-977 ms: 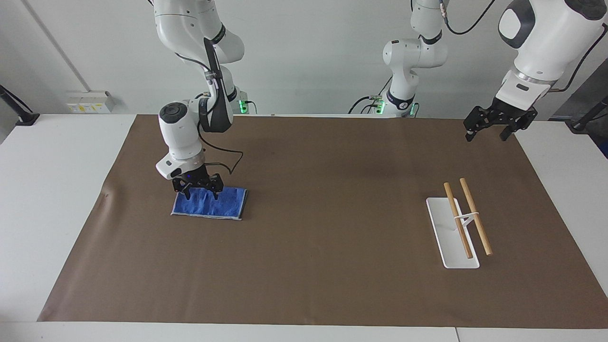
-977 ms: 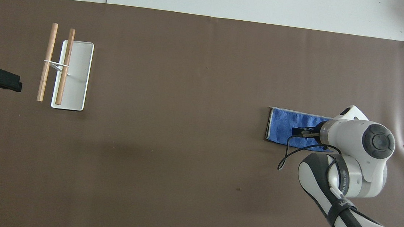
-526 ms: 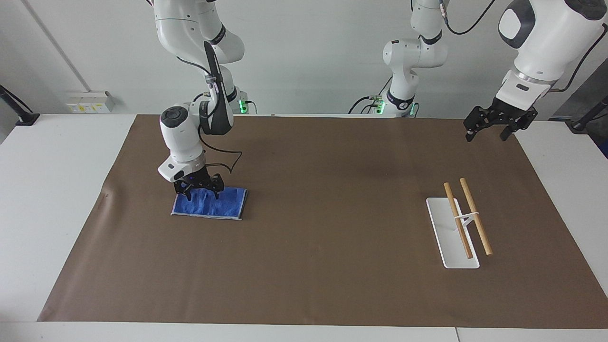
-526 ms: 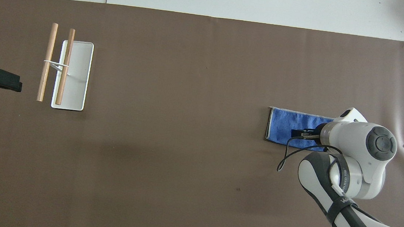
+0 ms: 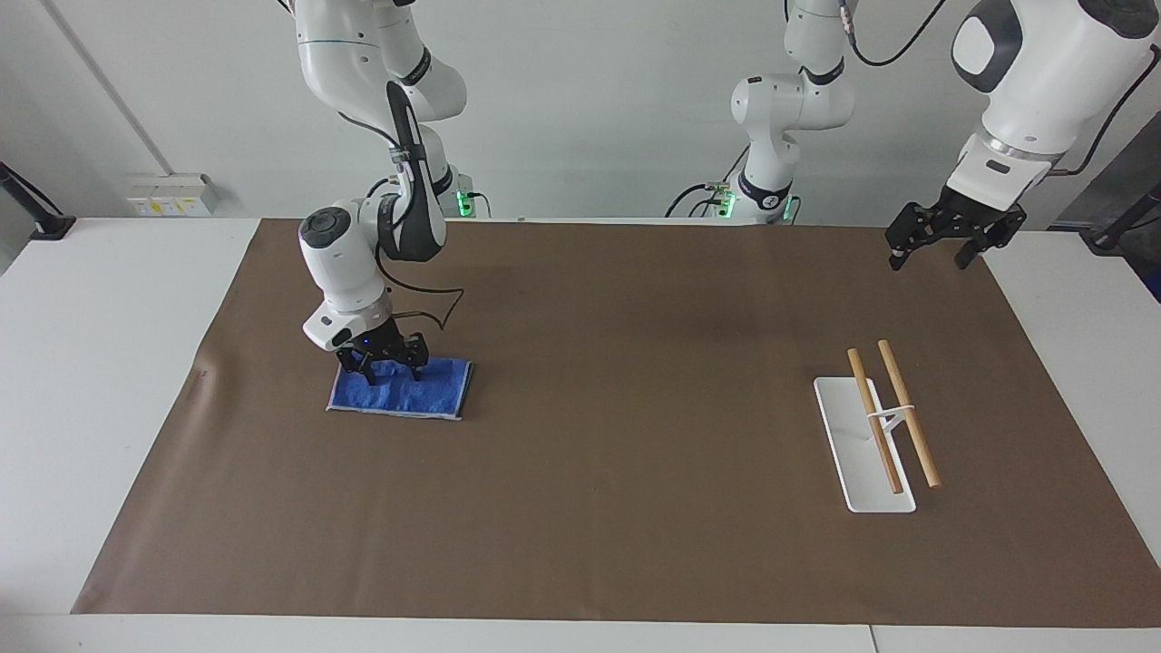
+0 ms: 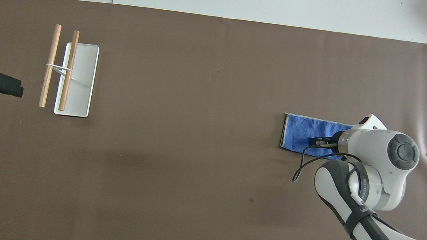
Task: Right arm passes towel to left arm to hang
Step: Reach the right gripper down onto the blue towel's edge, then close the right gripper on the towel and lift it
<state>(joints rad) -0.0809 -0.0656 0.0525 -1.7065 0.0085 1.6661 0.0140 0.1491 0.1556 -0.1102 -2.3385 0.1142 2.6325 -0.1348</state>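
The blue towel (image 5: 408,390) lies flat on the brown mat toward the right arm's end of the table; it also shows in the overhead view (image 6: 300,131). My right gripper (image 5: 381,365) is down on the middle of the towel, its black claws spread open and touching the cloth; in the overhead view the right gripper (image 6: 321,142) shows partly under the arm's wrist. My left gripper (image 5: 934,252) hangs open and empty in the air over the mat's corner at the left arm's end; the left gripper (image 6: 15,87) also shows at the overhead view's edge. The left arm waits.
A white rack base (image 5: 848,426) with two wooden rails (image 5: 907,413) stands toward the left arm's end, also in the overhead view (image 6: 82,84). Two slimmer white arms (image 5: 785,109) with green lights stand at the robots' edge of the table. The brown mat (image 5: 617,435) covers the table's middle.
The right arm's wrist and elbow have tilted slightly while its gripper stays on the towel. The towel has not left the mat. The left arm has not moved.
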